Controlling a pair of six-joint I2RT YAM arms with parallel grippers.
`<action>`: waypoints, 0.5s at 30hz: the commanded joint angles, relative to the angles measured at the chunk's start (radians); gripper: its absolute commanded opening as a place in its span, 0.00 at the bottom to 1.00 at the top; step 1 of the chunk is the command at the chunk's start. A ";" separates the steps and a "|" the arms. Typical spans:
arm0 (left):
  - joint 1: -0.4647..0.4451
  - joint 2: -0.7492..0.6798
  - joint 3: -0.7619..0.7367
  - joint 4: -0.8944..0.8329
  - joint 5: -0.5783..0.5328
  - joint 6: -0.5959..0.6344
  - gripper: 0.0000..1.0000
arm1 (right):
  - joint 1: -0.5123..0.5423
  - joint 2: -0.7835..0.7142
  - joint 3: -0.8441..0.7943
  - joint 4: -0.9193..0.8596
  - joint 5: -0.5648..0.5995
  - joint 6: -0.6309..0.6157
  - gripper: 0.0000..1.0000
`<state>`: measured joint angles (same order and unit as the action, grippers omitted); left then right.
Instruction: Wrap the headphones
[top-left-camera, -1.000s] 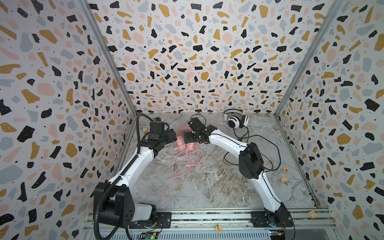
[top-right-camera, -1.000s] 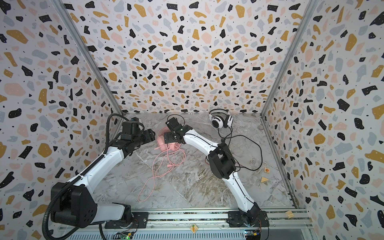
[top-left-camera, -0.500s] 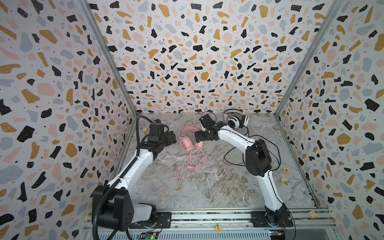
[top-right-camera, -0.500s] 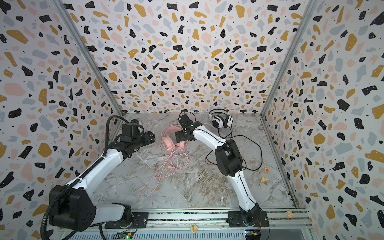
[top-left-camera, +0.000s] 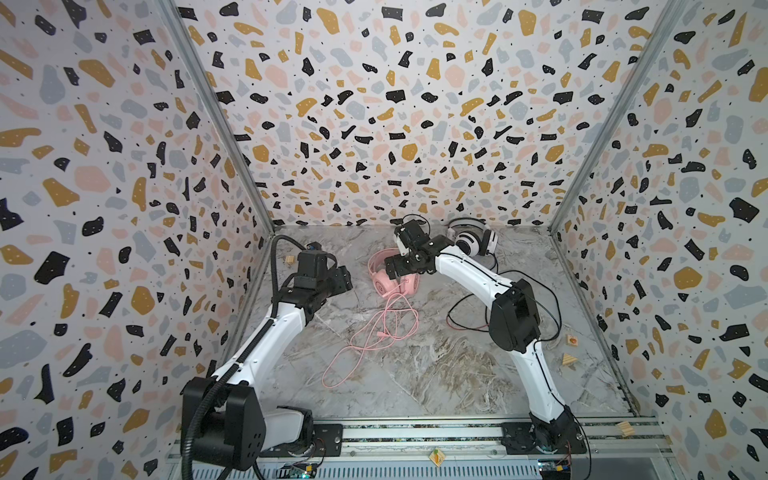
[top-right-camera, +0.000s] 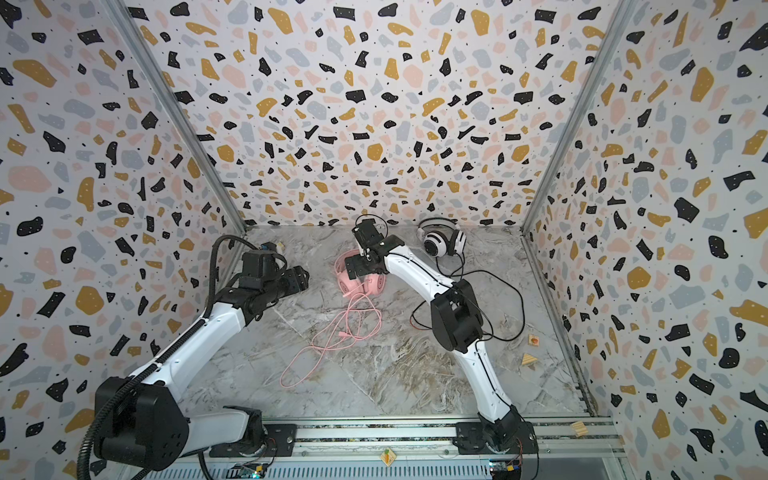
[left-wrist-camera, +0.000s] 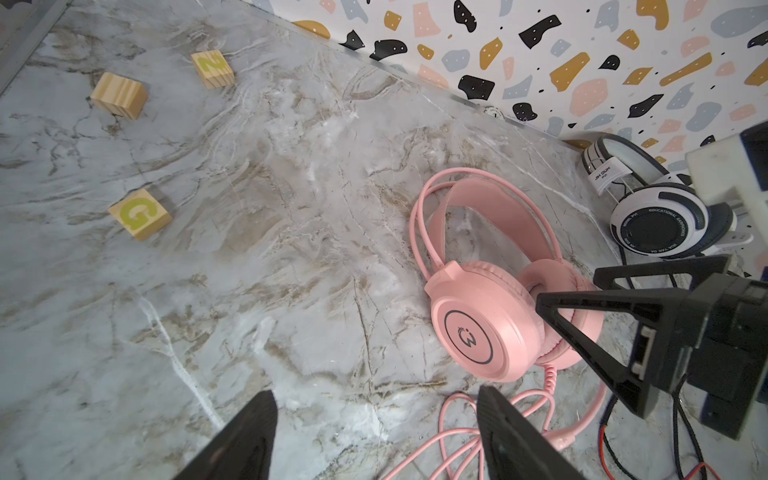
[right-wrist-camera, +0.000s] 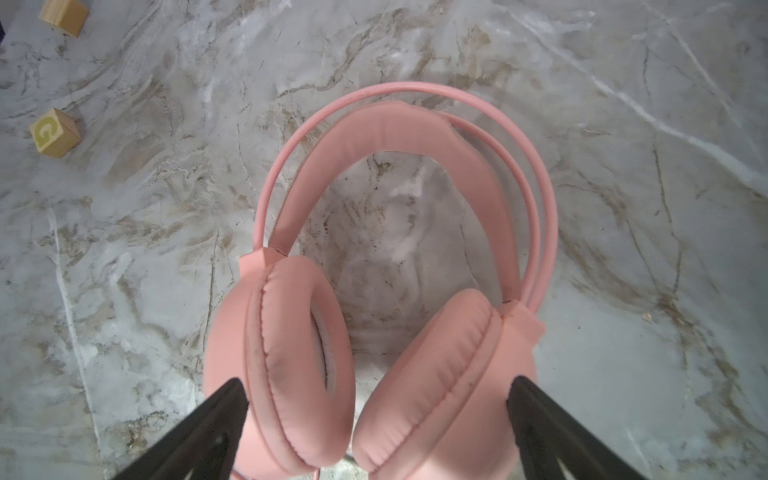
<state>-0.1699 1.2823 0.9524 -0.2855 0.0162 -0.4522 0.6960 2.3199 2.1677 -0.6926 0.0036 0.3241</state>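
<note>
Pink headset (left-wrist-camera: 478, 328): smooth matt plastic cups, wrinkled ear pads (right-wrist-camera: 286, 357), probably leatherette. Lettered block (left-wrist-camera: 140, 214), left of frame: bare grained wood. Tabletop (left-wrist-camera: 291, 249): smooth marble-pattern surface

Terrazzo-patterned walls (top-left-camera: 374, 104) enclose a grey marbled floor (top-left-camera: 436, 374) on three sides.

pink headset (top-left-camera: 380, 283): cups partly behind right claw (top-left-camera: 399, 271) | far block (left-wrist-camera: 212, 68): letter possibly Z
</note>
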 joint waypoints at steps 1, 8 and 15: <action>0.006 -0.029 -0.021 0.016 -0.009 0.021 0.76 | -0.007 0.040 0.015 -0.086 0.081 0.019 0.98; 0.006 -0.018 -0.025 0.017 -0.004 0.026 0.77 | -0.027 -0.012 -0.089 -0.030 0.105 0.027 0.97; 0.005 -0.018 -0.015 0.020 0.001 0.018 0.77 | -0.026 -0.121 -0.114 -0.006 0.072 0.024 0.97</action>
<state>-0.1699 1.2686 0.9318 -0.2844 0.0166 -0.4416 0.6735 2.2780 2.0594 -0.6502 0.0635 0.3462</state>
